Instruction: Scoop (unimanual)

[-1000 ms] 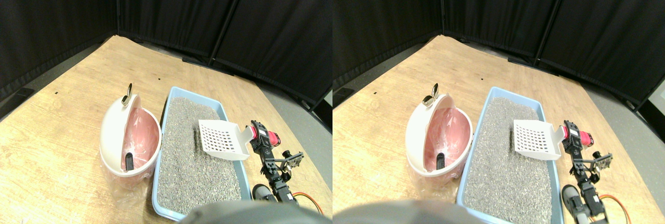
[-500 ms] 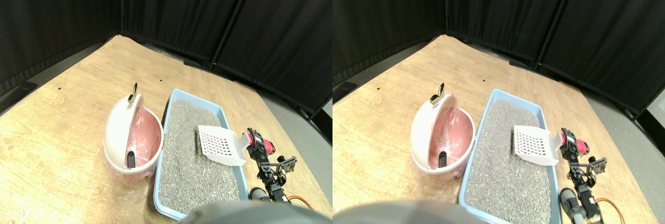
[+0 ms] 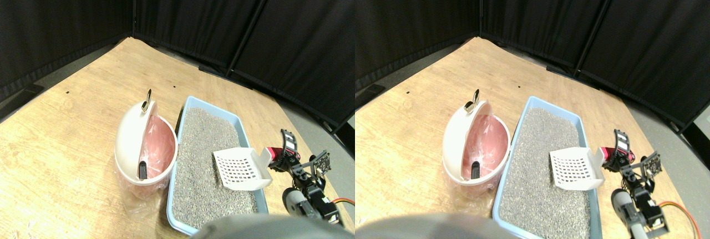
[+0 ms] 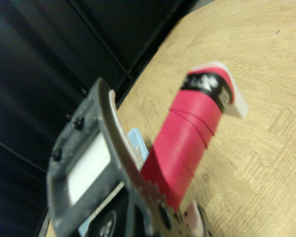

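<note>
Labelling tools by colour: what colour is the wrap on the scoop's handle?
Red, with a black band near its end; the wrapped handle shows best in the wrist view.

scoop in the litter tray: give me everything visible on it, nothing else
The scoop looks like white plastic: a slotted, perforated pan with raised side walls and a handle wrapped in red tape, with a black band near its white end. It sits over the grey litter at the right side of the blue tray, open mouth facing the bin side. The right gripper is at its handle. The pan looks empty.

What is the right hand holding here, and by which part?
The right hand holds the white slotted plastic litter scoop by its red-wrapped handle, over the light blue litter tray.
</note>
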Action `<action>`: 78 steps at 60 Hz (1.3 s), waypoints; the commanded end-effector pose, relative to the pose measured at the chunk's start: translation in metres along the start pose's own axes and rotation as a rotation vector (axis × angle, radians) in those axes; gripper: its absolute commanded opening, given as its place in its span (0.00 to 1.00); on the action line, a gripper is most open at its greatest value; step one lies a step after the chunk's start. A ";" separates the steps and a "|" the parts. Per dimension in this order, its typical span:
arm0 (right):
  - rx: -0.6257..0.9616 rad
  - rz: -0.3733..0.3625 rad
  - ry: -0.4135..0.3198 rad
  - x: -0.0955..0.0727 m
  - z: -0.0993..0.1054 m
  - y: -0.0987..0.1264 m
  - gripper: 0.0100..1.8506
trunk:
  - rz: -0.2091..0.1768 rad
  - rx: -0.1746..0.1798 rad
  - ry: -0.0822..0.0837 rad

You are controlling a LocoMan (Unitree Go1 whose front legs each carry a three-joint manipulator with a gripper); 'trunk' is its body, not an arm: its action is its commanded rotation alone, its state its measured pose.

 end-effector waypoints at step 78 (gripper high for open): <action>0.138 0.182 -0.315 -0.068 0.001 -0.042 0.03 | -0.094 0.085 0.019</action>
